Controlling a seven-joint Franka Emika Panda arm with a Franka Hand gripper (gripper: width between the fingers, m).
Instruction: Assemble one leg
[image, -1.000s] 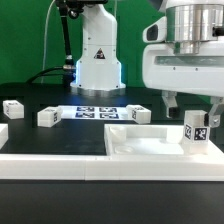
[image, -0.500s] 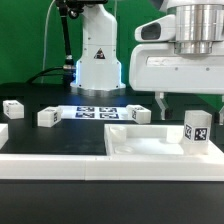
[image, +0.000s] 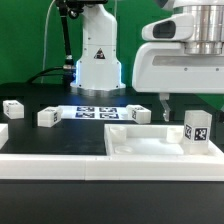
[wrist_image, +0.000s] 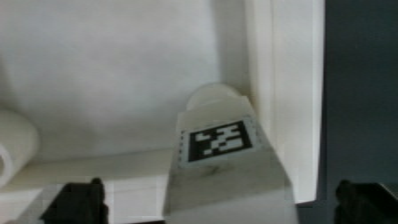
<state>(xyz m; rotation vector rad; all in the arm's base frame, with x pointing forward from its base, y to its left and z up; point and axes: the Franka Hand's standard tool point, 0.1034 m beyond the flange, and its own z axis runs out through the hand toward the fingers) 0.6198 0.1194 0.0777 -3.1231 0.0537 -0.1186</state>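
Now the leg (image: 195, 133) stands upright in the white tray (image: 135, 146), near its corner on the exterior view's right; its square tag faces out. Above it hangs the gripper (image: 185, 101); its fingers (wrist_image: 75, 200) are spread apart and hold nothing.

Arm at exterior view's right, wrist pointing down; gripper (wrist_image: 214, 200) spread wide, fingers (wrist_image: 79, 200) holding nothing.
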